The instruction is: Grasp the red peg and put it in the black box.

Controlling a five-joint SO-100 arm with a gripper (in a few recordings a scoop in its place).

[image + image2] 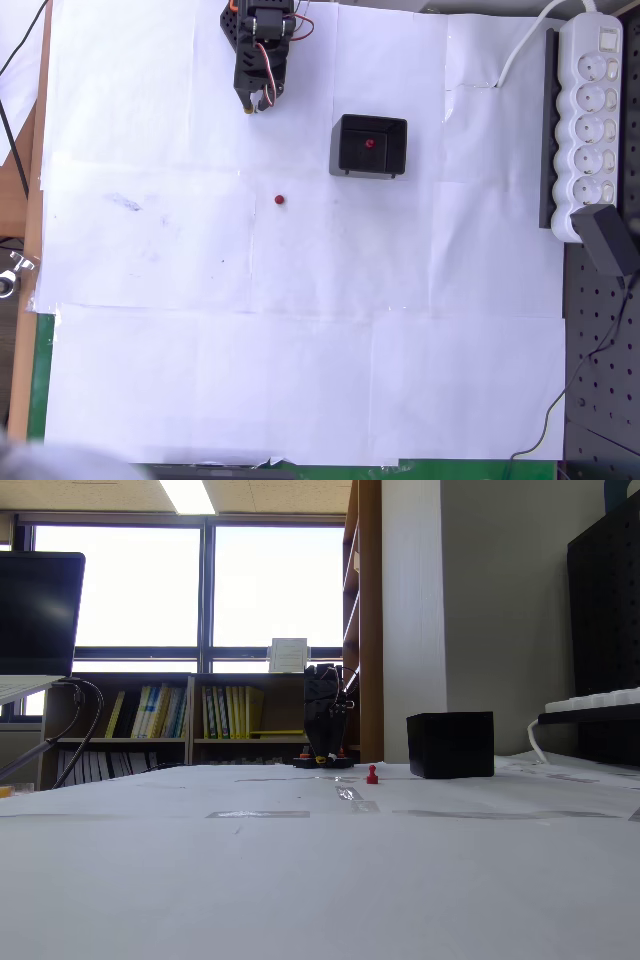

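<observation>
A tiny red peg (279,200) (372,774) stands on the white paper, left of and a little nearer than the black box (369,146) (450,744). A second red peg (370,143) lies inside the box. My gripper (252,101) hangs at the far edge of the table on the folded black arm (323,720), pointing down, well apart from the loose peg and left of the box. Its fingertips look close together with nothing between them.
A white power strip (588,120) with a black adapter (608,240) lies along the right side. White paper sheets (300,350) cover the table. A wooden edge runs along the left. Bookshelves stand far behind in the fixed view.
</observation>
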